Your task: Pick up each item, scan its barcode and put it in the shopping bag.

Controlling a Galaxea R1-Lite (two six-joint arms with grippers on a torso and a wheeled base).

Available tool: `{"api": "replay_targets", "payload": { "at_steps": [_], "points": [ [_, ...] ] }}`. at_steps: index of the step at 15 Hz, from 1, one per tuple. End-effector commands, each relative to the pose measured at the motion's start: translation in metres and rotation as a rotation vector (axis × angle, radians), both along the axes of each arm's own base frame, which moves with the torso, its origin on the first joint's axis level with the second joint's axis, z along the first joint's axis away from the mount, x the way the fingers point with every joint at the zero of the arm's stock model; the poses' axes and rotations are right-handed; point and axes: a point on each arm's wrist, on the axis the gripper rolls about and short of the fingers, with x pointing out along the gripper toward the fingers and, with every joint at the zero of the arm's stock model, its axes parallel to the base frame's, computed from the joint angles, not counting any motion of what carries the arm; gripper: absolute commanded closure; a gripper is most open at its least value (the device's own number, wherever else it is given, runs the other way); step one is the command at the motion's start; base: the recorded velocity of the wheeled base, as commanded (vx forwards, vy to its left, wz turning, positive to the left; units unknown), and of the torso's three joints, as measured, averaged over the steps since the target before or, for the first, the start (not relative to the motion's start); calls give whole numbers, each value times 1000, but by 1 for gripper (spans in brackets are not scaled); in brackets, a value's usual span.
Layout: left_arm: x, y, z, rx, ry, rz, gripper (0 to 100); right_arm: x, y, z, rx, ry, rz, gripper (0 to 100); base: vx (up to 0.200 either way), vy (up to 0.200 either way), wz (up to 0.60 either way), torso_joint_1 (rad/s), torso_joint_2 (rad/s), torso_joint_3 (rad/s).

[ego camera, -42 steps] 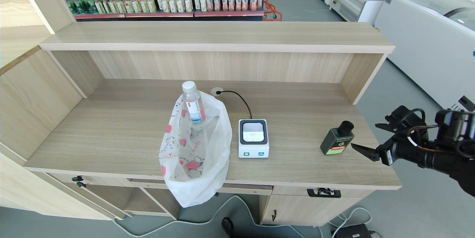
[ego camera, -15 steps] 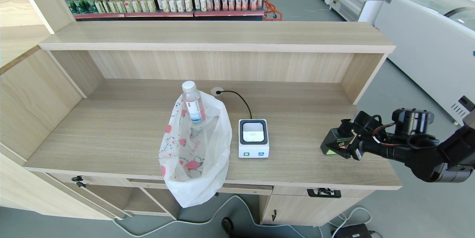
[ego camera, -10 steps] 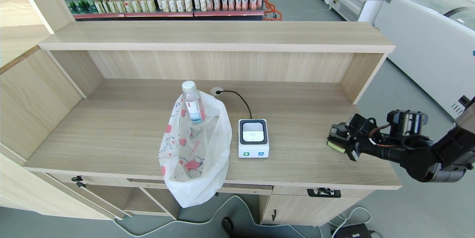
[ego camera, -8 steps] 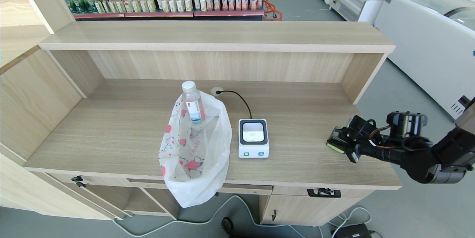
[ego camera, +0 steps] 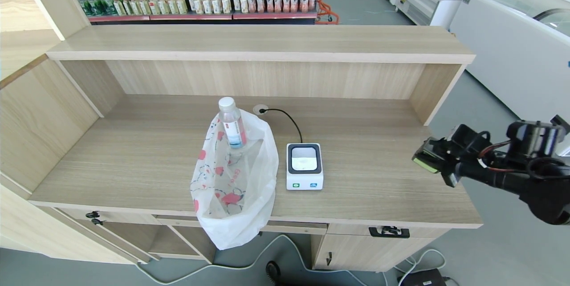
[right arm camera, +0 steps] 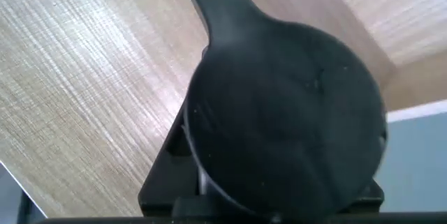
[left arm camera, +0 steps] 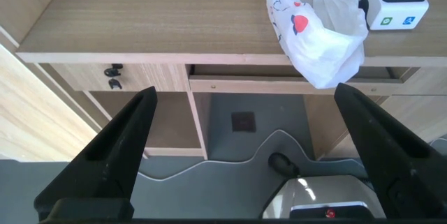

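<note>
Right claw (ego camera: 438, 160) is clamped shut on the small dark-green plastic bottle (ego camera: 422, 163). It holds the bottle tipped over the right end of the light wooden counter (ego camera: 147, 152), at 3 o'clock from the white box-shaped barcode scanner (ego camera: 304, 166) and well apart from it. The bottle's black round cap (right arm camera: 286, 119) faces the right wrist camera.

Left claw (left arm camera: 248, 158) is spread wide and holds nothing, high off the counter's 6 o'clock edge.

At 9 o'clock, just beside the scanner, lies the white plastic shopping bag with red prints (ego camera: 236, 183), drooping over that edge. A clear water bottle with a white cap (ego camera: 231, 124) stands in its 12 o'clock end. A black cable (ego camera: 288, 121) leaves the scanner toward 11 o'clock.
</note>
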Motion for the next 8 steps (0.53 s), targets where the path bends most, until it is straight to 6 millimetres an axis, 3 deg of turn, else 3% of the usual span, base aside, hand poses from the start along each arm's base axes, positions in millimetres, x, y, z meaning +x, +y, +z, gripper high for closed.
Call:
{"api": "replay_targets", "payload": {
  "at_steps": [1,3,6,8],
  "points": [
    [0,0,0,0,-2,0,0,-79,-13,67,-127,-251,-76,100,0,0,0,0,0,0],
    [0,0,0,0,0,0,0,-106,6,87,-280,-421,22,100,0,0,0,0,0,0],
    [0,0,0,0,0,0,0,-130,50,99,-500,-721,348,100,0,0,0,0,0,0],
    [0,0,0,0,0,0,0,-152,56,118,-677,-959,347,100,0,0,0,0,0,0]
  ]
}}
